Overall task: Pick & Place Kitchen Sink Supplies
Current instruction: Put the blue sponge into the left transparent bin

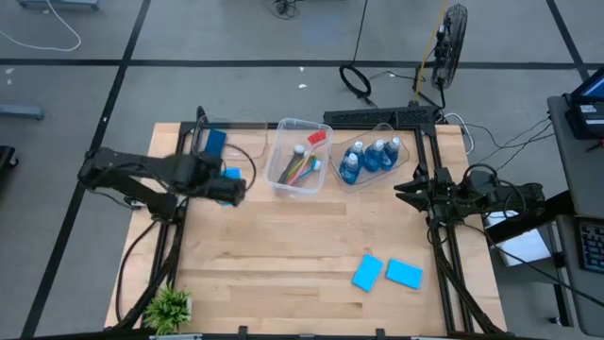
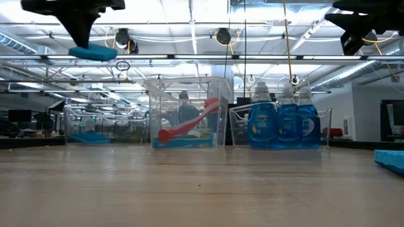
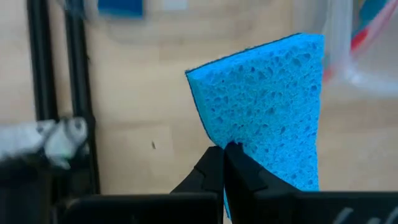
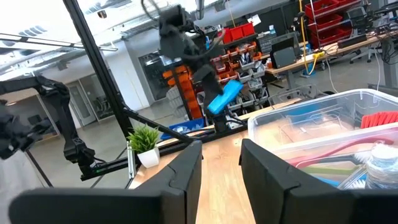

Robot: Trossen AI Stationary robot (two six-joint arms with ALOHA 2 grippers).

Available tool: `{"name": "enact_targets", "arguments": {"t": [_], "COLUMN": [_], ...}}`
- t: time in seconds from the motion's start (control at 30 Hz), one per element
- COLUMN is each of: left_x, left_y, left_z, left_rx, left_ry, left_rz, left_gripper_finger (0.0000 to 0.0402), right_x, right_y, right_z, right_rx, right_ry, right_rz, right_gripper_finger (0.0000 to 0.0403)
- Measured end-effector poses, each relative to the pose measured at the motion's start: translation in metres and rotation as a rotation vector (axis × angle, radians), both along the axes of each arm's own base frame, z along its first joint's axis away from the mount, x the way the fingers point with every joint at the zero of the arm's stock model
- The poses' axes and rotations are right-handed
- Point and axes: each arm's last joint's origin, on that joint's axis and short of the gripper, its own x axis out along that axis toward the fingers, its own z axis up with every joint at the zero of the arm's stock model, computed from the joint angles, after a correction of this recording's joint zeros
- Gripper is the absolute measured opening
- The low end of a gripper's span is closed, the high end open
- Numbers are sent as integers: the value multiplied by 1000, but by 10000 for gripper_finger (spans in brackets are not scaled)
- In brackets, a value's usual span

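Note:
My left gripper (image 1: 229, 187) hangs high over the table's far left part, shut on a flat blue sponge (image 3: 267, 99), just short of a clear bin (image 1: 203, 142) that holds another blue sponge (image 1: 215, 142). The low view shows the held sponge (image 2: 93, 52) well above the tabletop. Two more sponges (image 1: 368, 272) (image 1: 404, 274) lie flat on the table at the near right. A middle bin (image 1: 283, 179) holds the brushes (image 1: 304, 161), and a right bin (image 1: 351, 184) the blue bottles (image 1: 373, 156). My right gripper (image 4: 221, 168) waits open at the right edge, raised. My left gripper pinches the sponge between its two fingers at one edge (image 3: 239, 155), about midway along it. The fingers (image 3: 211, 168) come from above, slanting down. The sponge juts out past the fingertips, lifted clear of the table and lying nearly level below the gripper (image 2: 82, 25).
A small green plant (image 1: 170, 307) stands at the table's near left corner. Black frame posts (image 1: 175, 236) (image 1: 444, 255) run along both sides of the table. Bare wood lies in the middle and near part of the table (image 1: 283, 255).

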Motion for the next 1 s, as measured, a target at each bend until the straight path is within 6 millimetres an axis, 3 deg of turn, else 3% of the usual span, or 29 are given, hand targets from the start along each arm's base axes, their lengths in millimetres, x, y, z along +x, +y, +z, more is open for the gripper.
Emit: {"name": "enact_targets", "arguments": {"t": [0.13,0.3,0.53,0.77,1.0], "left_x": [-1,-2,-18,-29,-20], "left_y": [25,72,131,169,201], "left_z": [20,36,37,40,16], "left_rx": [98,187,204,229,83], "left_ry": [-24,23,96,53,61], "left_rz": [-36,-53,-63,-79,-116], "left_gripper_finger": [0,0,0,0,0], "right_x": [0,0,0,0,0], "right_y": [0,0,0,0,0], "right_z": [0,0,0,0,0], "right_rx": [0,0,0,-9,-9], "right_ry": [0,0,0,0,0], "right_rz": [0,0,0,-1,-1], "right_gripper_finger": [98,98,98,98,98]}}
